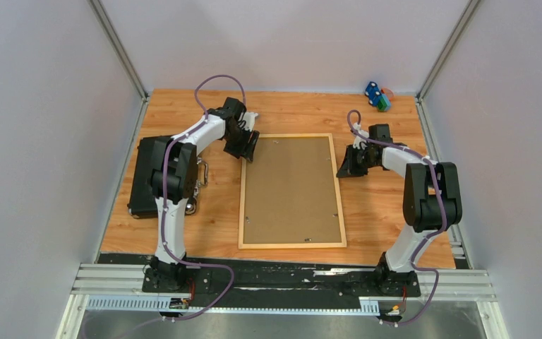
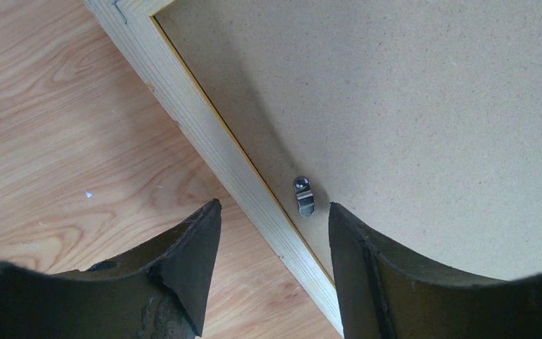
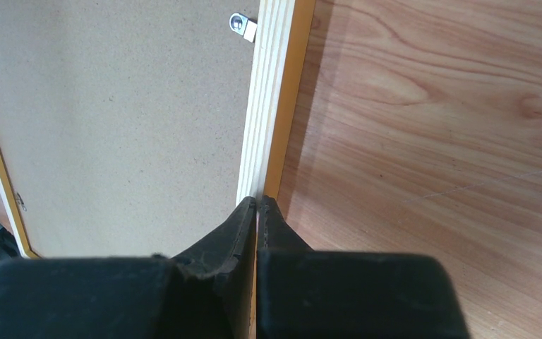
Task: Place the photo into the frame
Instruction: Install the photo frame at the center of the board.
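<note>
The frame (image 1: pixel 293 245) lies face down with the backing board (image 1: pixel 289 187) inside it; the photo is hidden, probably beneath. The left gripper (image 2: pixel 274 206), jaws wide, straddles the left-rail clip (image 2: pixel 303 195), seemingly to turn it. The right gripper (image 3: pixel 259 201), closed, steadies the right rail.

This is looking like a robotics lab test cell. Plain pale grey panel walls (image 1: pixel 35 141) in slim aluminium posts (image 1: pixel 120 49) are closing in an orange wood-grain desk (image 1: pixel 183 233) beyond and beside the left hand (image 1: pixel 248 150). In front of it, two white-and-black robot arms (image 1: pixel 173 176) are standing bolted to silver aluminium rails (image 1: pixel 289 286), with purple cables (image 1: pixel 212 79) looping along them.
</note>
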Available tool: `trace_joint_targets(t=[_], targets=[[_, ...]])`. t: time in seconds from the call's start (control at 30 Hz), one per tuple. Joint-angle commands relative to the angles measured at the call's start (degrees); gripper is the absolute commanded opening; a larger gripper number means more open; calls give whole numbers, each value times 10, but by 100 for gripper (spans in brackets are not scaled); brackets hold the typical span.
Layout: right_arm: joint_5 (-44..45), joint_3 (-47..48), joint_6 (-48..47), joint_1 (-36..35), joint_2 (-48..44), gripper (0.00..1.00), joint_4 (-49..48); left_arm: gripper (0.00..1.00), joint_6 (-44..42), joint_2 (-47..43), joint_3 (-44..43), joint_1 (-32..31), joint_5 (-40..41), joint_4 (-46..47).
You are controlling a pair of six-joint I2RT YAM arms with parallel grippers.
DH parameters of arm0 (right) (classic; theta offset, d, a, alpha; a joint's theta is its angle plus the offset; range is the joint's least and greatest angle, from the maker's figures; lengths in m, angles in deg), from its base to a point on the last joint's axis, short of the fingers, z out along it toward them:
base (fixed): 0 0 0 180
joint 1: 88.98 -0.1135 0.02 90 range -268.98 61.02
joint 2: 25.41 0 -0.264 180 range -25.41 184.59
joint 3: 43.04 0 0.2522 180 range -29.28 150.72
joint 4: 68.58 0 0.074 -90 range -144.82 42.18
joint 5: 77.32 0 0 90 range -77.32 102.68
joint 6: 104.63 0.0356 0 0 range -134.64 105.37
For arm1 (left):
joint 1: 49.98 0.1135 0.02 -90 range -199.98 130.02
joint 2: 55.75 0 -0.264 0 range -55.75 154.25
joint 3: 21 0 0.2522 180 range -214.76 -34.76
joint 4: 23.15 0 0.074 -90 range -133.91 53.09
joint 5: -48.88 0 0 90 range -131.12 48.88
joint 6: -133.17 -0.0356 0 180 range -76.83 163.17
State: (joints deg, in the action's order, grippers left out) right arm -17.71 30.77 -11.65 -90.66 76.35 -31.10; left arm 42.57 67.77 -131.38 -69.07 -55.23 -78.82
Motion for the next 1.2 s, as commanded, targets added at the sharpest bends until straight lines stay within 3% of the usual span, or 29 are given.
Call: trace_joint_targets(t=[0.0,0.23,0.6,0.9,1.17], targets=[[11,1,-5,4,13,4,0,64,-12,0,-22,-2,4,12],[9,2,-4,5,16,4,1,53,-19,11,-24,-2,26,19],[6,2,-4,5,20,4,0,18,-35,11,-21,-2,30,39],[2,5,-4,5,22,3,0,0,-41,-2,21,-2,26,75],[-3,4,-9,5,20,4,1,0,-45,-25,79,-2,-8,127]])
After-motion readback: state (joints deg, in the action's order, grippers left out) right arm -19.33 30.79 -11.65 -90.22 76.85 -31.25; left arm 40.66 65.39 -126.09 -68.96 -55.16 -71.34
